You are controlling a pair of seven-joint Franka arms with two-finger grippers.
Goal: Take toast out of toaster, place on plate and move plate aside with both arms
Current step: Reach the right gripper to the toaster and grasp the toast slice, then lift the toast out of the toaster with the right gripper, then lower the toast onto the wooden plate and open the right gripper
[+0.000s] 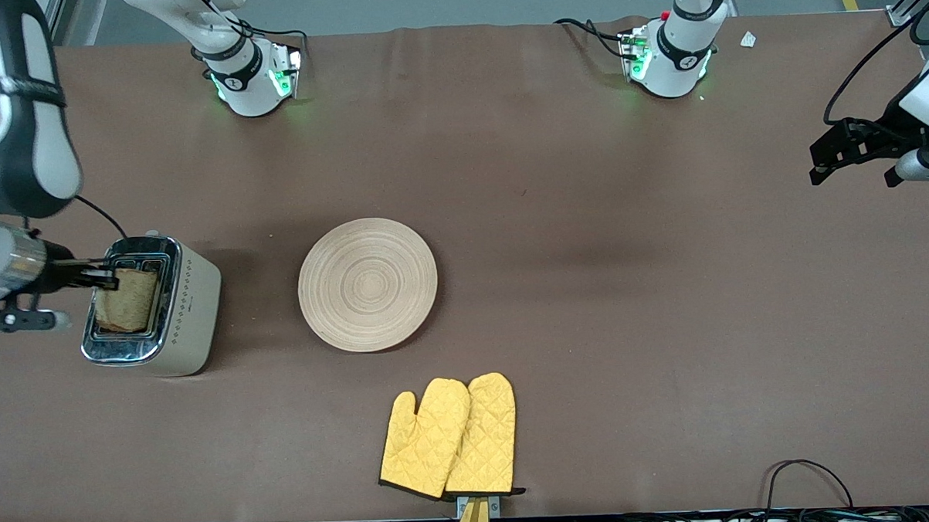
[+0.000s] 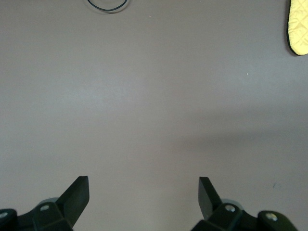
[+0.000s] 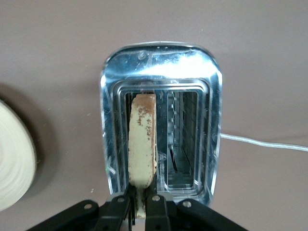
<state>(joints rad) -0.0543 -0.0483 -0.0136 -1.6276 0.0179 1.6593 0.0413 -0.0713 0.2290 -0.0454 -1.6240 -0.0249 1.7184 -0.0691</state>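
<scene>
The toast (image 1: 128,300) is held above the beige and chrome toaster (image 1: 180,317) at the right arm's end of the table. My right gripper (image 1: 108,275) is over the toaster, shut on the top edge of the toast (image 3: 143,139). In the right wrist view my right gripper (image 3: 140,208) pinches the slice edge-on. The round wooden plate (image 1: 367,284) lies flat beside the toaster, toward the table's middle, and its rim shows in the right wrist view (image 3: 14,159). My left gripper (image 1: 835,154) waits open over bare table at the left arm's end, and the left wrist view shows it (image 2: 143,192) empty.
A pair of yellow oven mitts (image 1: 451,437) lies near the front edge, nearer the camera than the plate. The toaster's second slot (image 3: 183,139) is empty. A white cord (image 3: 264,143) runs from the toaster. Cables lie along the front edge.
</scene>
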